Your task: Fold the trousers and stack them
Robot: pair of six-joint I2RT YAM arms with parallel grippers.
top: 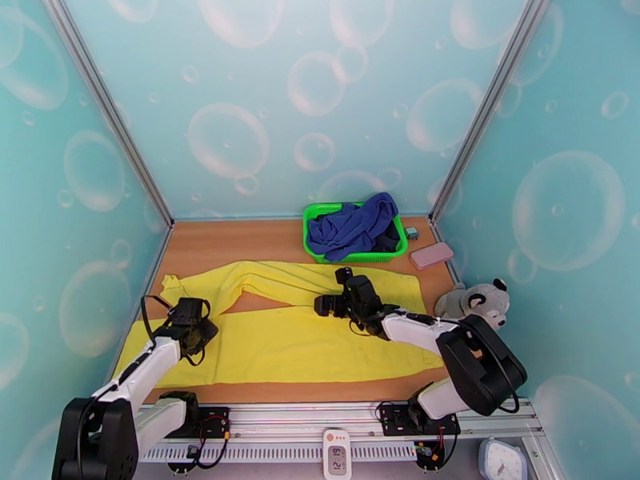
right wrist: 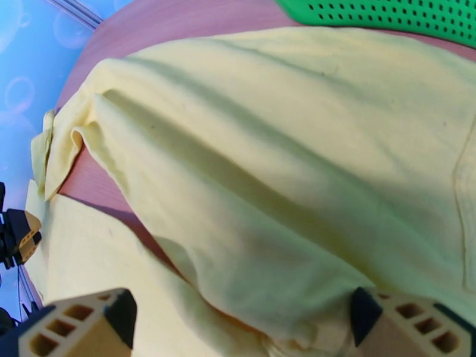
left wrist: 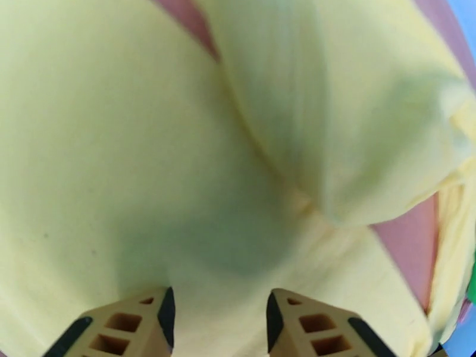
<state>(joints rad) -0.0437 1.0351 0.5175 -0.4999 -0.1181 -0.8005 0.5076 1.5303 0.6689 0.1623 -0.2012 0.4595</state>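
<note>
Top external view: the wooden table (top: 240, 238) runs under both grippers. The yellow trousers (top: 304, 346) lie spread flat across most of it, unfolded. One leg stretches from below the left gripper (top: 194, 328) to below the right arm. The other leg angles away on the far side of both grippers, and a wedge of bare wood shows between the two legs.

The left gripper hangs over the near leg close to its left end. In the left wrist view its tan fingers (left wrist: 152, 316) stand apart with the trousers (left wrist: 149, 144) smooth beneath them and nothing clamped between. A fold of the far leg lies ahead of this gripper (left wrist: 219, 304).

The right gripper (top: 332, 291) sits at the inner edge of the far leg with its jaws spread wide. In the right wrist view its fingertips lie at opposite corners, above the trousers (right wrist: 268, 144), and grip nothing; this gripper (right wrist: 238, 319) points along the leg.

Beyond the right gripper, near the back wall, stands a green perforated basket (top: 356, 256) holding a crumpled blue garment (top: 356, 226); its wall (right wrist: 387, 10) shows just past the fabric. To the right of the right gripper lies a grey plush toy (top: 476, 302), and farther back a pink case (top: 432, 255).
</note>
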